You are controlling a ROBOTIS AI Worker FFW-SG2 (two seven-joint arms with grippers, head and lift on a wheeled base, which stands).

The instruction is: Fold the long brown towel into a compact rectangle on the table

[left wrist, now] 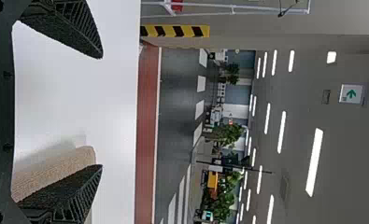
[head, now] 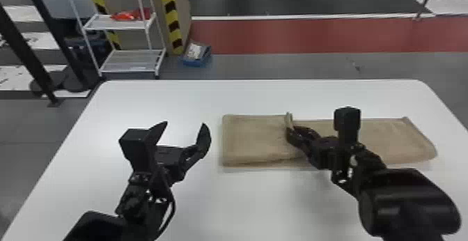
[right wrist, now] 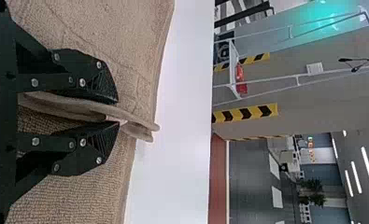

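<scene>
Jaws of the left gripper (head: 186, 123) stand wide; the right gripper's (head: 290, 129) pinch a raised fold of the towel (head: 250, 139), lying on the white table (head: 243, 202). Beyond: a rack (head: 129, 61), red floor strip (head: 313, 35), green arrow sign (left wrist: 351, 94).

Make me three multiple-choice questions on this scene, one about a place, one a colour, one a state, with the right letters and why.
1. Where is the raised fold of the brown towel?
A. Between the left gripper's fingers
B. Between the right gripper's fingers
C. Under a shelf

2. What colour is the tabletop?
A. Red
B. Black
C. White

3. How is the left gripper?
A. Open
B. Shut
C. Clamped on the towel

1: B, the right wrist view shows the fold pinched there.
2: C, the surface around the towel is white.
3: A, its two fingertips stand wide apart in the head view.
</scene>
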